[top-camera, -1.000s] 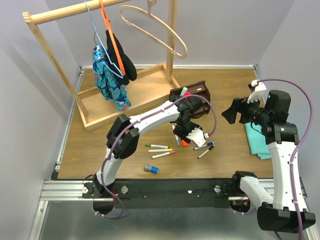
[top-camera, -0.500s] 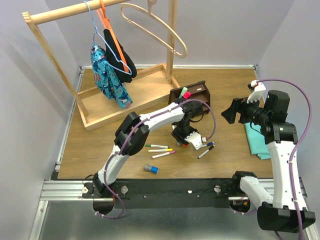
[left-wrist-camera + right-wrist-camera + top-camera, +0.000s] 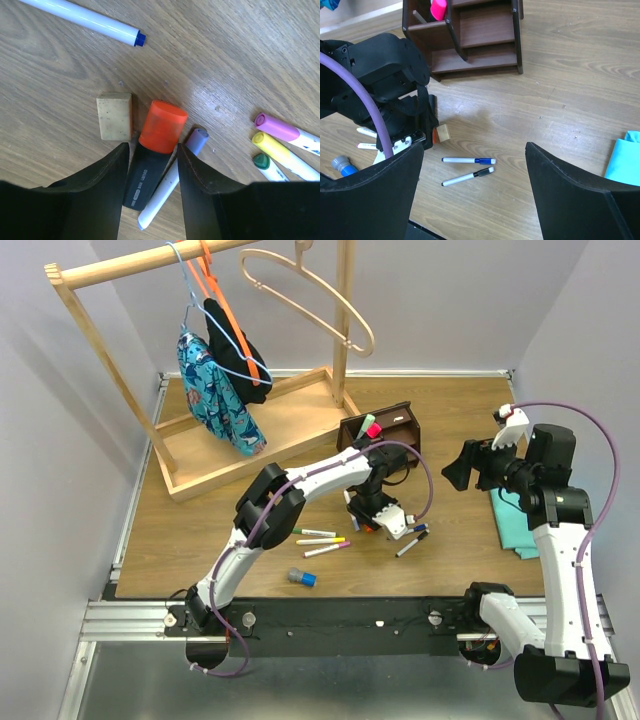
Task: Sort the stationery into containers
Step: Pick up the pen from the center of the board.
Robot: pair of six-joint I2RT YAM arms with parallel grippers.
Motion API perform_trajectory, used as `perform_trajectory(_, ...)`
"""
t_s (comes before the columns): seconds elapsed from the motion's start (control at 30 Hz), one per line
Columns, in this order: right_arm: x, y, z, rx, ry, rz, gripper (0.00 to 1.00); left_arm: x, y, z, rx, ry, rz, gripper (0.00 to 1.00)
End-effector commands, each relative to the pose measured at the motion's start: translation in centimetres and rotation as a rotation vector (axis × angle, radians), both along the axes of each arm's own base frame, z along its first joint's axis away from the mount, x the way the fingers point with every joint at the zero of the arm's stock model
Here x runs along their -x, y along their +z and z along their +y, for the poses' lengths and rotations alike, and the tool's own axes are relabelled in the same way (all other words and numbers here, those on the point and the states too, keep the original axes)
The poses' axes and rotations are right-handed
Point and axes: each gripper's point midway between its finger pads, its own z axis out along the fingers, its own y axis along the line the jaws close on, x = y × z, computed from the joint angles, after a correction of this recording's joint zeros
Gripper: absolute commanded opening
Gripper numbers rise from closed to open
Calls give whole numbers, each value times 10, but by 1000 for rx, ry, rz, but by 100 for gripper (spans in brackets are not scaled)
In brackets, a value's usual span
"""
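My left gripper [image 3: 152, 150] is down on the table, part open around a black highlighter with an orange cap [image 3: 159, 131]. A white marker with a lavender cap [image 3: 166, 192] lies beside it near the right finger. A tan cube [image 3: 115, 115] lies just past the left fingertip. From above, the left gripper [image 3: 372, 523] sits in front of the dark brown organiser [image 3: 385, 430]. Pink, yellow and green markers [image 3: 322, 541] lie to its left, and a grey-blue cylinder [image 3: 301, 577] lies nearer. My right gripper [image 3: 474, 149] hangs open above blue-capped [image 3: 469, 160] and black-capped [image 3: 467, 177] markers.
A pale wooden clothes rack [image 3: 250, 430] with hangers and clothes fills the back left. A teal cloth [image 3: 512, 520] lies at the right edge. The organiser [image 3: 480, 55] holds a pink-ended highlighter [image 3: 438, 9] in one compartment.
My left gripper has lowered onto the orange highlighter, its jaws narrowing around it. The clothes on the rack have swung slightly. The right arm has barely moved.
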Motion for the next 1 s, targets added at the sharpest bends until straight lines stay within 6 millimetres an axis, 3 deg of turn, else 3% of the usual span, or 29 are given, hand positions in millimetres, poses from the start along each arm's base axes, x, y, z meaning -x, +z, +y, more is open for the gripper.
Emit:
perform_trajectory(0.0, 3, -5, -4, 11, -17, 9, 90, -4, -10, -3, -8, 4, -4, 51)
perform_trajectory(0.3, 4, -5, -5, 19, -19, 5, 90, 7, -20, 3, -43, 0, 26, 44)
perform_trajectory(0.5, 4, -4, -6, 20, -26, 3, 90, 15, -17, 6, -55, 24, 63, 20)
perform_trajectory(0.6, 2, 4, -9, 24, -45, -12, 90, 14, 1, 0, -13, 55, 56, 15)
perform_trajectory(0.7, -2, 15, -11, 30, -56, -36, 90, 14, 36, -10, 63, 82, 49, 12)
perform_trajectory(0.97, -15, 30, -12, 41, -45, -67, 89, 17, 180, -44, 394, 240, 81, 0)
